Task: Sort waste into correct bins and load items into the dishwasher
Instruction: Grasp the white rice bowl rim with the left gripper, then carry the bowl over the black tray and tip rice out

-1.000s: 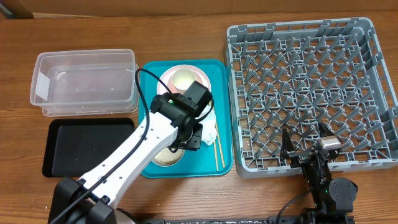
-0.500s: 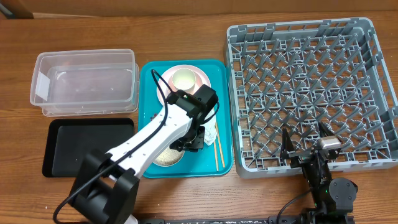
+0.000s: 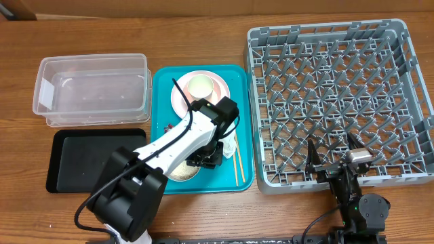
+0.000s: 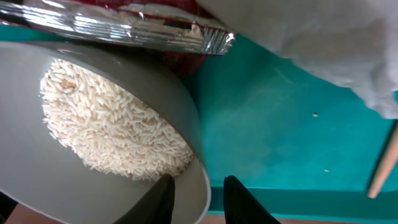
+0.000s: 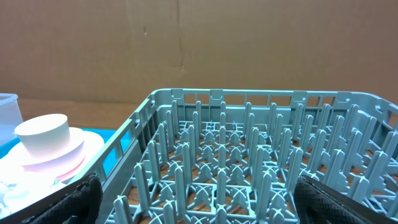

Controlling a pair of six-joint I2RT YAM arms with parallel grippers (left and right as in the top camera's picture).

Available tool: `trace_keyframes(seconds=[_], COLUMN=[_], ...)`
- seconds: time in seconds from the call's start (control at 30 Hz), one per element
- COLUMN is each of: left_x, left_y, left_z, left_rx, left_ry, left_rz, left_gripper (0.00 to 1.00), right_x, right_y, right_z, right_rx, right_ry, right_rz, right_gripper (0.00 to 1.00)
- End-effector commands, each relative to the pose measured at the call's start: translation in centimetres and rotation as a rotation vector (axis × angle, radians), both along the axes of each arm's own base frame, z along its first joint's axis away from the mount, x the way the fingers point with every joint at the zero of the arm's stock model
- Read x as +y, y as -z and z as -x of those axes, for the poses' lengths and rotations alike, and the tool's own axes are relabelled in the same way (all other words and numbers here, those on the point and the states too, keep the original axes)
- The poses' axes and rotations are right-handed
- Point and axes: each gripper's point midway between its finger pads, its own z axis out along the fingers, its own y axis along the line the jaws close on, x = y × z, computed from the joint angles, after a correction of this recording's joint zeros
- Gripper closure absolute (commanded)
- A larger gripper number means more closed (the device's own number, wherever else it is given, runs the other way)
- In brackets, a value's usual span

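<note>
Here, your left gripper is spread apart astride the white-grey bowl rim, one finger on the rice side and one over bare teal tray. The snack wrapper crowds the bowl's top edge. Your right gripper sits splayed wide at the dish rack's lower edge.

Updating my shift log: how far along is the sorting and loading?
Done: nothing; the rack, clear tub and black tray hold nothing. In hand: the left gripper straddles the rim of the bowl of rice, jaws open. Left: that bowl, cup, plate, chopsticks, napkin and wrapper, all on the teal tray. The right gripper sits open.
</note>
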Motion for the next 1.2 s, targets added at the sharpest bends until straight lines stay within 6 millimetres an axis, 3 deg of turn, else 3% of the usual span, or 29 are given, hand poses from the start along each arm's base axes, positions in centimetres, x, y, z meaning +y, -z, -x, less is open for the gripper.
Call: trace_keyframes(seconds=[0.0, 0.33, 0.6, 0.63, 0.8, 1.0, 1.17], left_x=[0.4, 0.2, 0.1, 0.1, 0.2, 0.6, 1.2], left_y=[1.1, 1.4, 1.4, 1.4, 1.4, -0.5, -4.8], left_z=[0.5, 0.1, 0.0, 0.0, 0.1, -0.6, -2.1], left_rx=[0.011, -0.009, -0.014, -0.013, -0.009, -0.047, -0.171], left_ry=[0.0, -0.006, -0.006, -0.006, -0.006, -0.002, -0.019], left_rz=[-0.027, -0.018, -0.015, -0.015, -0.017, -0.033, -0.005], left_gripper=[0.73, 0.76, 0.86, 0.96, 0.96, 0.96, 0.96], right_x=[0.0, 0.0, 0.0, 0.0, 0.0, 0.0, 0.0], right_y=[0.2, 0.2, 0.2, 0.2, 0.2, 0.2, 0.2], right_z=[0.0, 0.0, 0.0, 0.0, 0.0, 0.0, 0.0], right_rx=[-0.003, -0.003, -0.003, -0.003, -0.003, -0.003, -0.003], right_ry=[0.001, 0.001, 0.001, 0.001, 0.001, 0.001, 0.001], right_rz=[0.0, 0.0, 0.0, 0.0, 0.0, 0.0, 0.0], right_gripper=[0.0, 0.0, 0.0, 0.0, 0.0, 0.0, 0.0])
